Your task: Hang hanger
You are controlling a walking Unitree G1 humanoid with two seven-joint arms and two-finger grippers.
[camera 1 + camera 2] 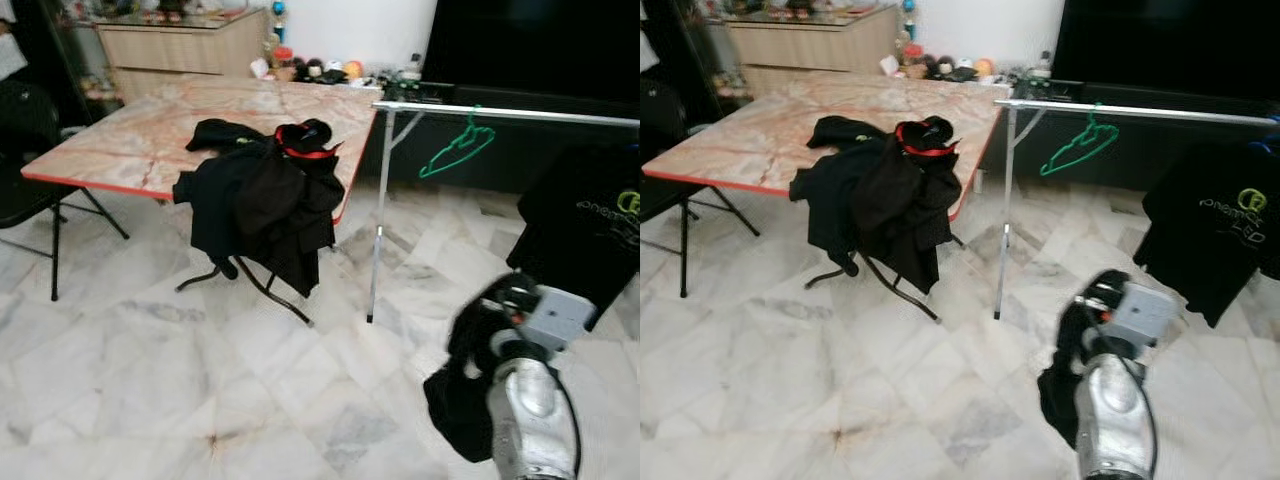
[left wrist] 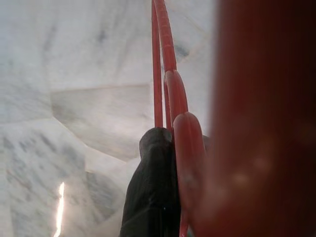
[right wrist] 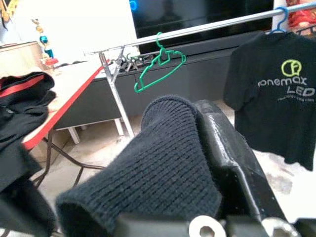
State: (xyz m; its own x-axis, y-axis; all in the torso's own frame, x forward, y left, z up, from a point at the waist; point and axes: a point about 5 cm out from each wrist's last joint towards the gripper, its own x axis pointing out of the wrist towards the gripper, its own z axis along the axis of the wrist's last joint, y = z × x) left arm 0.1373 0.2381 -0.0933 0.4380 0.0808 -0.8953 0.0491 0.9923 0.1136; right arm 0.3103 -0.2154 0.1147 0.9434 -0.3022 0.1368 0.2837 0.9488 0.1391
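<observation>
A: Where is your red hanger (image 2: 170, 89)?
B: Clamped in the left pincer (image 2: 165, 163), held over the marble floor (image 1: 150, 380).
A: And your right pincer (image 3: 197, 163)?
B: It is closed on a dark knit garment (image 3: 153, 168), low at the right, near the rail.
A: What do you read on the rail (image 1: 520, 113)?
B: A green hanger (image 1: 455, 148) hangs near its left end; a black printed T-shirt (image 1: 1215, 235) hangs further right. Black clothes (image 1: 265, 195) are heaped on the table (image 1: 120, 140) edge.
</observation>
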